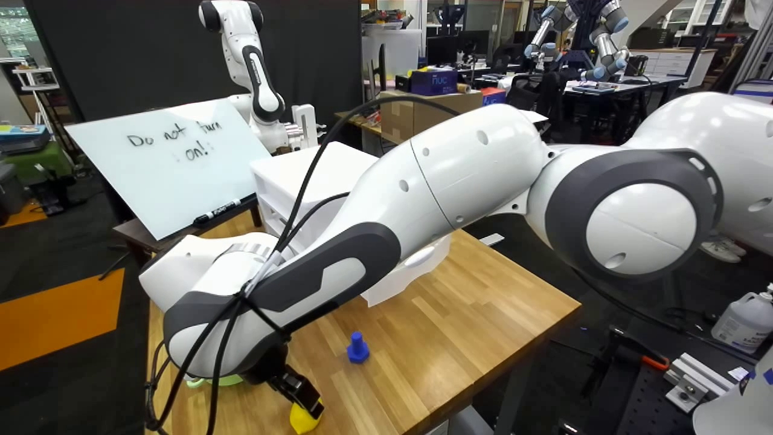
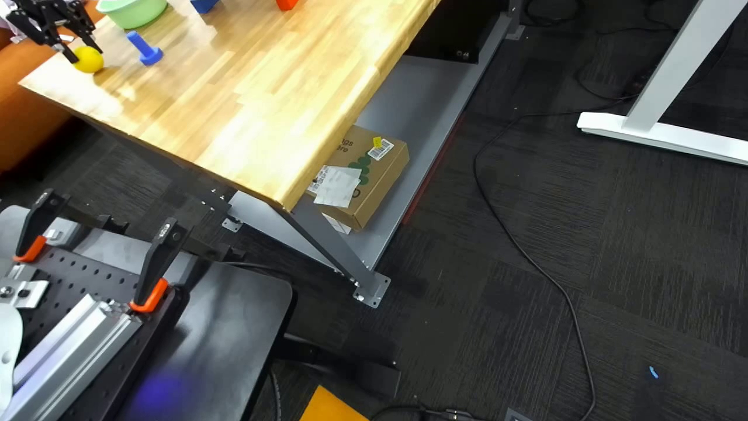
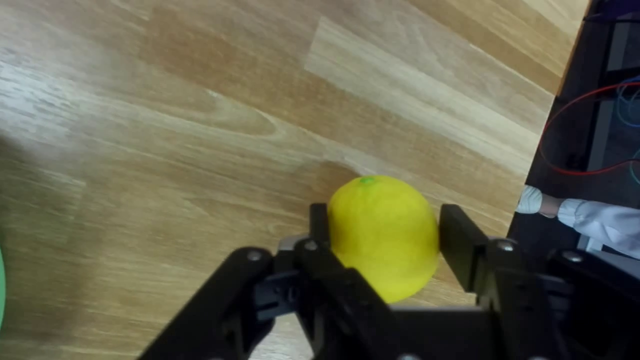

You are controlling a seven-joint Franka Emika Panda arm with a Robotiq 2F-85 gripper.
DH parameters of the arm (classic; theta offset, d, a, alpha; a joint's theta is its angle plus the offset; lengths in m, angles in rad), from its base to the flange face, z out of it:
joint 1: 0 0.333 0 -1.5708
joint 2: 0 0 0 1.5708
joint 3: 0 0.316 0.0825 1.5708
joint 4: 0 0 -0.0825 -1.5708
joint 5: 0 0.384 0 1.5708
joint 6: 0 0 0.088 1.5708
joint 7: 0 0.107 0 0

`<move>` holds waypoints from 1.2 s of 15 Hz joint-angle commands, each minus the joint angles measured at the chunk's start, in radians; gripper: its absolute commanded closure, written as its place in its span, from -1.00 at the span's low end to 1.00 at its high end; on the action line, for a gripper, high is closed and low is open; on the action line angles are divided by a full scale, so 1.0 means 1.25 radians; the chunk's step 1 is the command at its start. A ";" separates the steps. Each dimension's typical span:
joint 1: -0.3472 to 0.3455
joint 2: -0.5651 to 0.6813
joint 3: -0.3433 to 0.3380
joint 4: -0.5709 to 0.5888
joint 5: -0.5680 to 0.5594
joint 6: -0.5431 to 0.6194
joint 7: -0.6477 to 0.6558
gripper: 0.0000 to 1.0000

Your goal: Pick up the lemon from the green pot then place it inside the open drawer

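Note:
The yellow lemon sits between the two fingers of my gripper in the wrist view, with a finger pad against each side. In an exterior view the lemon is at or just above the tabletop near its edge, held in my gripper. The lemon also shows low in an exterior view under my gripper. The pale green pot stands beyond it; its rim just enters the wrist view. The white drawer is pulled out, partly hidden behind the arm.
A blue bolt-shaped object stands on the wooden table between gripper and drawer. The white drawer unit is partly behind the arm. A blue block and a red-orange block lie farther along. A whiteboard leans behind.

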 commanded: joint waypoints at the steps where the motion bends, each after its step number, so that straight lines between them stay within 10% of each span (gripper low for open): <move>1: -0.003 0.009 0.007 0.025 0.008 -0.014 -0.016 0.36; 18: 0.115 -0.139 -0.011 0.049 -0.080 -0.137 0.054 0.36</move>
